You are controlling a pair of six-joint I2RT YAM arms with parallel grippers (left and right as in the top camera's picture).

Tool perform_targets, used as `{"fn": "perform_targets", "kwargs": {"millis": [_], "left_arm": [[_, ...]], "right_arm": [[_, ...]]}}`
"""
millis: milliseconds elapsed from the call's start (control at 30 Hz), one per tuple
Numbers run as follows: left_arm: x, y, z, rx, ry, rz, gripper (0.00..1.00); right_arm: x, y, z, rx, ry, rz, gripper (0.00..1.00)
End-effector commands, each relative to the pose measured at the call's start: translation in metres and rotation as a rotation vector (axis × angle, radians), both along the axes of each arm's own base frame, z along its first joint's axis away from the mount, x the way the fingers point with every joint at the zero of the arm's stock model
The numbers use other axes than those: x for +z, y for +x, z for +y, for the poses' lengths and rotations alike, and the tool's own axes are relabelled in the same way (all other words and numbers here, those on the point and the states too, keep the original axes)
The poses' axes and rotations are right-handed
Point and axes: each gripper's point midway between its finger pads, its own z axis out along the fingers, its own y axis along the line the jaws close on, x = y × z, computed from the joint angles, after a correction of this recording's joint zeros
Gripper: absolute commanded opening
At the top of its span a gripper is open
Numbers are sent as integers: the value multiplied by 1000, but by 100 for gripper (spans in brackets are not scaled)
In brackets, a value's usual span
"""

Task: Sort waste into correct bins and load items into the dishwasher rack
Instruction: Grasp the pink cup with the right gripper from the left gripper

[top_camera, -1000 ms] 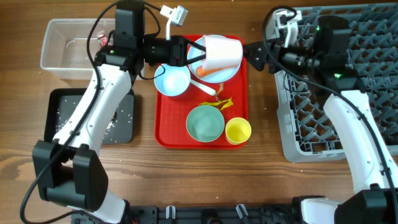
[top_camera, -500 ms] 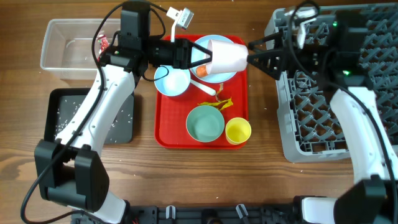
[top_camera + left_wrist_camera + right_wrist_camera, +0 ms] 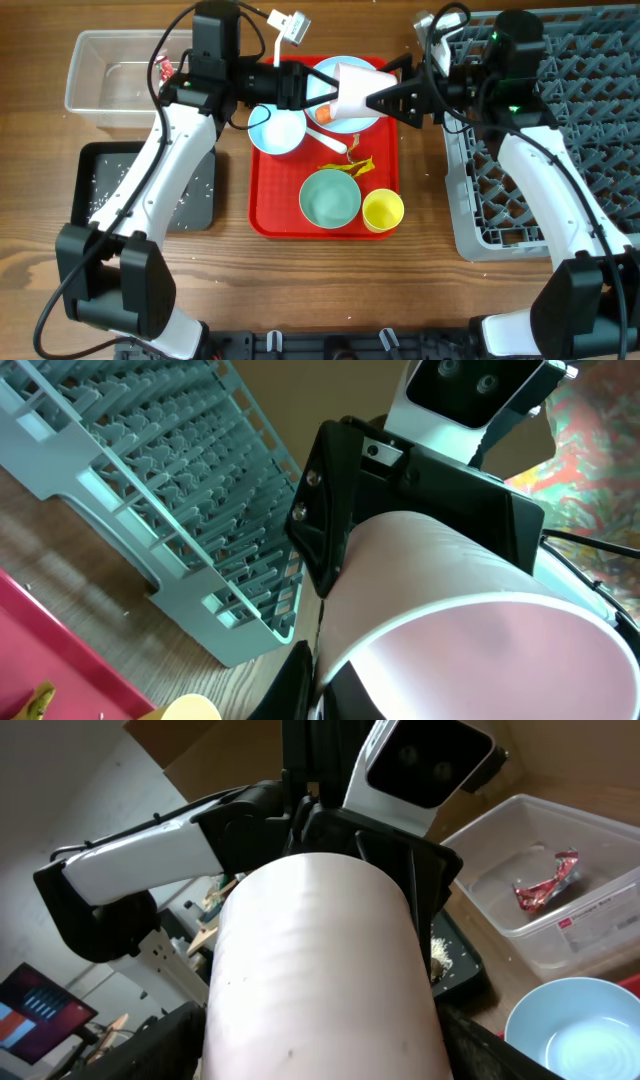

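The large grey plastic lattice dishwasher rack (image 3: pixel 610 150) is sitting at the right of the brown wooden counter (image 3: pixel 320 290), and the flat red tray (image 3: pixel 275 205) is lying in the middle. At the far left, the clear plastic tub (image 3: pixel 85 95) is holding a crumpled red wrapper (image 3: pixel 545 880). Nearer, the shallow black bin (image 3: pixel 198 205) is carrying loose white rice grains (image 3: pixel 195 185).

On the tray's far end, the pale blue round plate (image 3: pixel 365 122) is bearing an orange carrot (image 3: pixel 322 113). The pale blue bowl (image 3: pixel 277 130), pale teal bowl (image 3: pixel 330 198), small yellow cup (image 3: pixel 383 210), white spoon (image 3: pixel 330 140) and crumpled yellow wrapper (image 3: pixel 350 167) are lying around it.

The small pink cup (image 3: pixel 355 88) is hanging on its side above the plate, between the two arms. The left pincer (image 3: pixel 325 90) is gripping its mouth end. The right pincer (image 3: pixel 385 92) is standing wide with its fingers astride the cup's base; whether they are touching it, I cannot tell.

Half a second ago the right pincer was waiting just right of the cup, which has barely shifted since.

Brown cardboard and a lit screen are showing beyond the counter in the wrist views.
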Motion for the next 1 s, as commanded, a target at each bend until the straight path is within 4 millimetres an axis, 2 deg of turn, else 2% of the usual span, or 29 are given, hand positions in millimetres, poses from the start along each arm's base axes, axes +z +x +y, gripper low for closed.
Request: {"fn": "perform_targets", "kwargs": {"millis": [0,167,200,267,467,600,667,733,833,967], "left_arm": [[3,-3,-2,-23,-13,-20,4],[3,-3,-2,-23,-13,-20,4],[3,-3,-2,-22,-13,-20,4],[3,-3,-2,-22,-13,-20,4],[3,-3,-2,-22,-13,-20,4],[3,-3,-2,-22,-13,-21,4],[3,-3,-2,-22,-13,-21,4],[3,-3,-2,-23,-13,-24,4],[3,-3,-2,-23,-13,-24,4],[3,-3,-2,-22,-13,-23,4]], "right_arm": [[0,-5,3,42,9,11,75],[-6,-6,3,42,7,23,74],[-6,-6,3,42,7,24,69],[-6,-6,3,42,7,28,66],[-17,-4,3,34,2,55,76],[-21,-4,3,34,1,68,77],[-21,-4,3,34,1,67,74],[-21,-4,3,34,1,64,64],[-17,-3,3,34,4,44,58],[-14,-2,3,34,7,30,57]]}}
